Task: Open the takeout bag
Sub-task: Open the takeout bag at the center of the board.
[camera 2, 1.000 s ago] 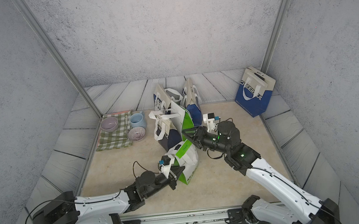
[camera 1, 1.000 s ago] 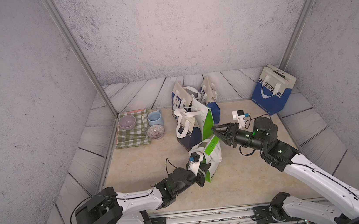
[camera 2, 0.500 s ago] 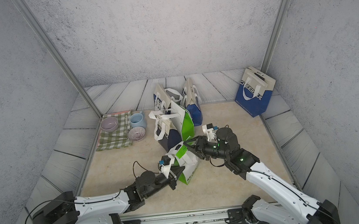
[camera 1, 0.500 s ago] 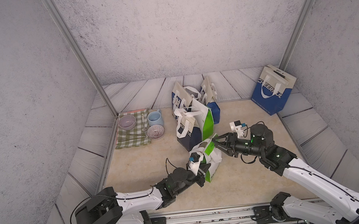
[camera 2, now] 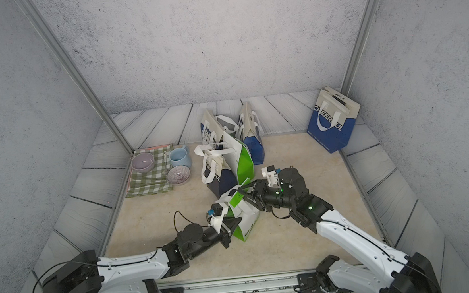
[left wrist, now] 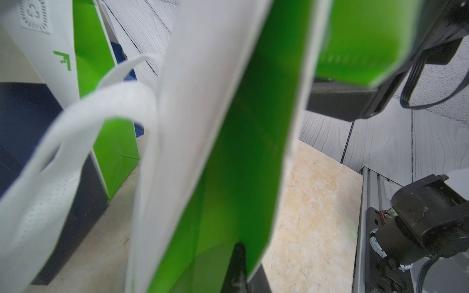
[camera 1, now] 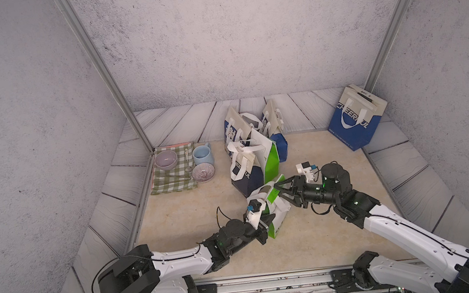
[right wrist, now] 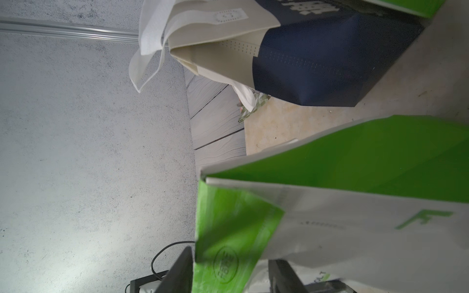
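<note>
My left gripper (camera 1: 266,219), nearest front edge: jaws pressed together, pinching near panel of takeout bag (camera 1: 277,211), likely to anchor it. Bag green-white, tilted, mid-table. My right gripper (camera 1: 278,191), just beyond: jaws spread, straddling green rim, placed to draw mouth apart. Farther back: standing bags (camera 1: 253,157), untouched.
</note>
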Controlling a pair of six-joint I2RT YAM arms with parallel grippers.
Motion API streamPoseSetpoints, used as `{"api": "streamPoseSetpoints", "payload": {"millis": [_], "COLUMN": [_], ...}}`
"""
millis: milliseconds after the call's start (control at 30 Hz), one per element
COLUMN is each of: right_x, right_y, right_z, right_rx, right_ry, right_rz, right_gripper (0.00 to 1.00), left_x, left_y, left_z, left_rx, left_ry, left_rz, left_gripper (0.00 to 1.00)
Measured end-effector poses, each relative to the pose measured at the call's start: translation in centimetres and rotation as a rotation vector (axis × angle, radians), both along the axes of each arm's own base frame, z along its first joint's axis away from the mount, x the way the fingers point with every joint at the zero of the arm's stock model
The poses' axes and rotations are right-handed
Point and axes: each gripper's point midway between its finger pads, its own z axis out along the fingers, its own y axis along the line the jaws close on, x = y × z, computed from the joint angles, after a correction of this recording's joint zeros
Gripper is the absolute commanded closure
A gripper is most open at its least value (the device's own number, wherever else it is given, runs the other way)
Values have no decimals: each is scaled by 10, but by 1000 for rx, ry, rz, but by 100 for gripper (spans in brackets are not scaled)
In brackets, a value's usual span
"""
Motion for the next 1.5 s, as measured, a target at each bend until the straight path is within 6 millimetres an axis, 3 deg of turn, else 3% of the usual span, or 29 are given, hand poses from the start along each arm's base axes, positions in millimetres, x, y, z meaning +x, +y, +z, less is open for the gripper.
{"api": "streamPoseSetpoints", "payload": {"millis": [533,933,1167,1233,1333,1367,1433,1500], "right_x": [5,10,21,22,24,24,26,27], "right_y": [6,8,12,13,14,14,14,13], "right_z": [13,17,72,79,74,71,65,72], "right_rx": [75,70,76,73,42,27,-18,-48], "right_ry": [33,22,-140,-169,-179,-176,-180,-224], "right_rz": [-9,-15,-8,-6,4,8,18,31], "right_gripper": [100,100,100,100,100,93,67,49], "left_x": [1,2,-3,-2,-1,-1,-2,-3], "left_y": [0,0,-2,-2,-1,-1,0,1], "left_z": [2,3,2,2,1,-1,-5,-3], "left_rx": [-5,-11,-8,-8,-2,5,25,28], "left_ry": [-4,-7,-1,-2,-1,1,0,-8], "left_rz": [6,10,-16,-15,-7,-8,-11,-14], "left_gripper": [100,100,100,100,100,100,100,100]}}
